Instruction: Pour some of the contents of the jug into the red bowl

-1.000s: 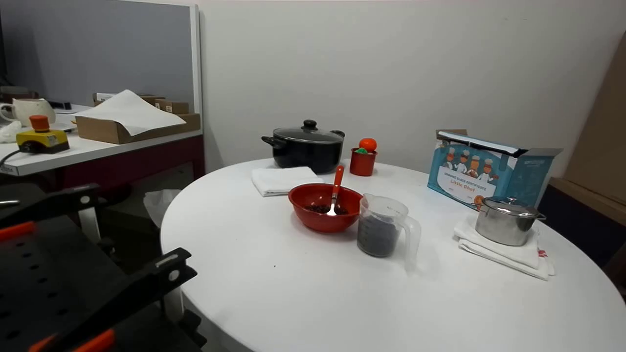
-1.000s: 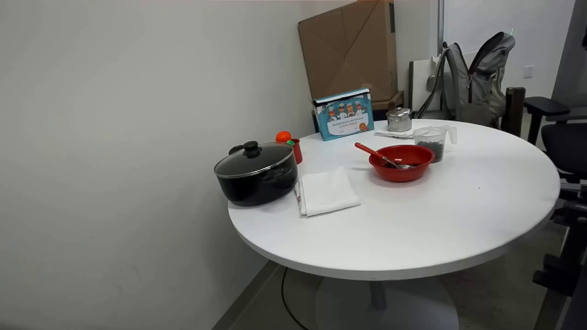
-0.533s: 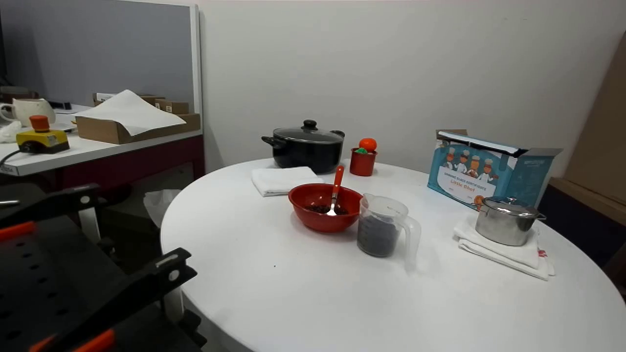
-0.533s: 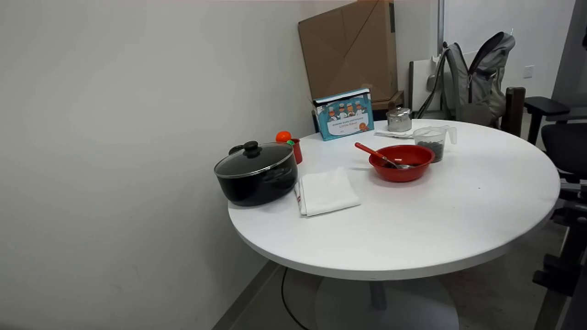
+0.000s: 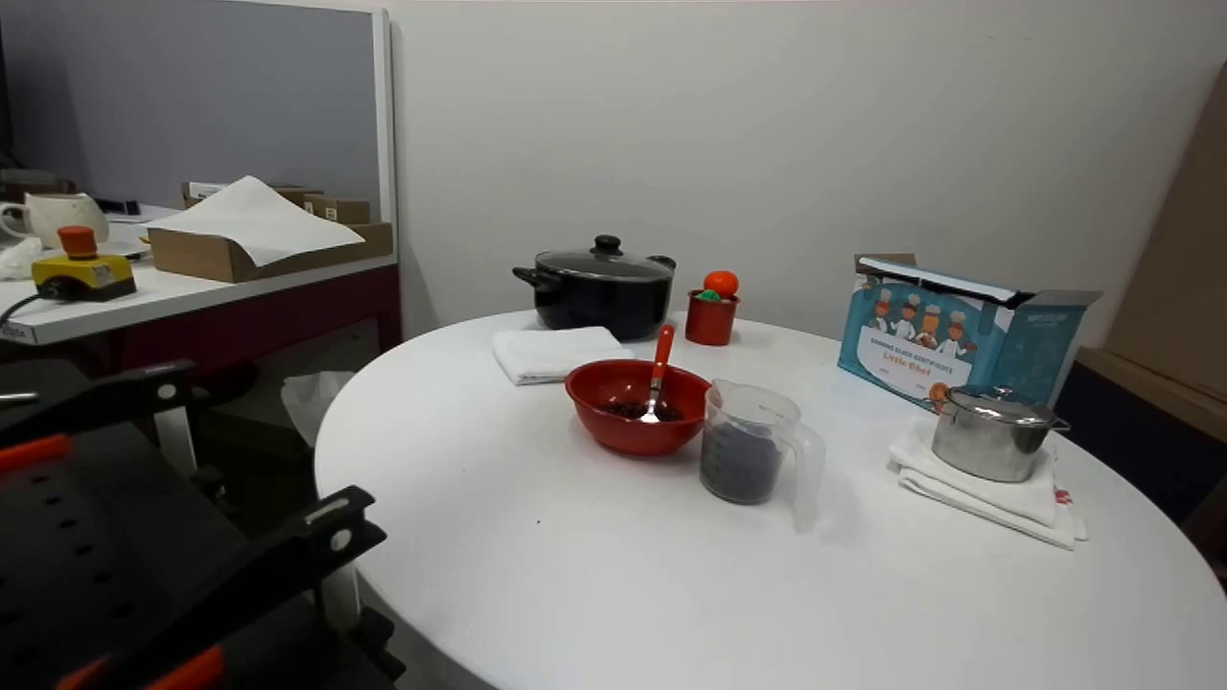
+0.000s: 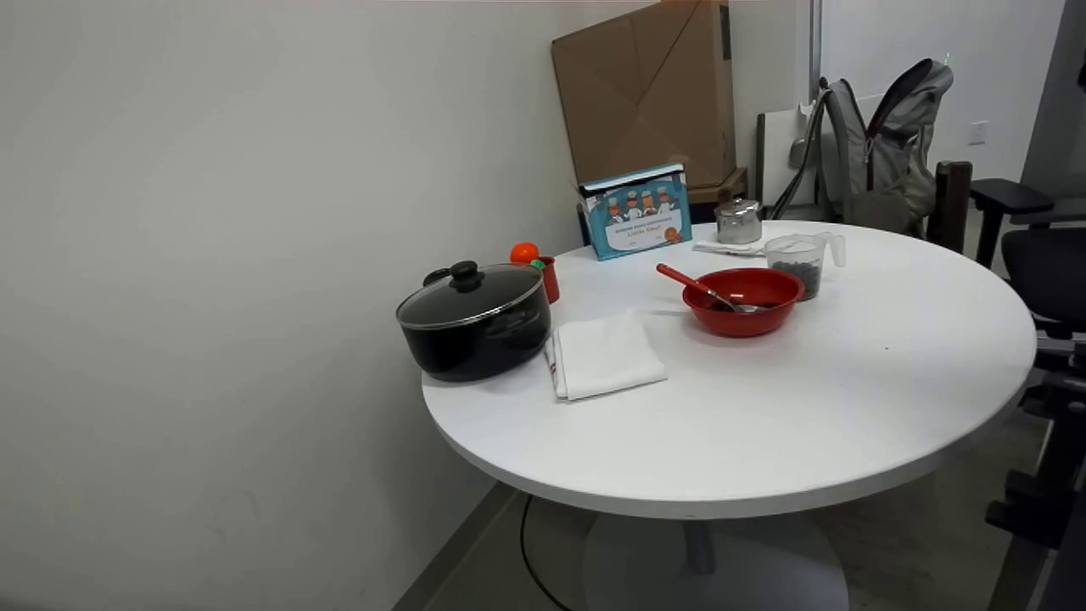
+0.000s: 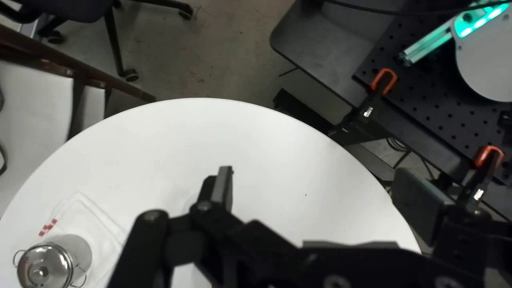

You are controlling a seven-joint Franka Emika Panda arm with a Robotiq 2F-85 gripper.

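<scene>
Wrist view: the gripper is spread wide, apparently above the white table, its fingers far apart with nothing between them, as suits a reach for something not yet grasped. Neither exterior view catches it, but it is well above the table top.

In an exterior view the clear measuring jug stands upright on the table, partly filled with dark grey contents, just beside the red bowl; whether they touch I cannot tell. Its handle points away from the bowl and its spout towards it, a placement that should, I judge, shorten the carry and leave the handle free for grasping. Inside the bowl, among dark bits, an orange-handled spoon leans over the rim, probably for stirring; it could get in the way of the pour.

Farther out, a lidded steel pot sits on a folded cloth, perhaps to spare the table, and a black lidded pot stands near the wall.
</scene>
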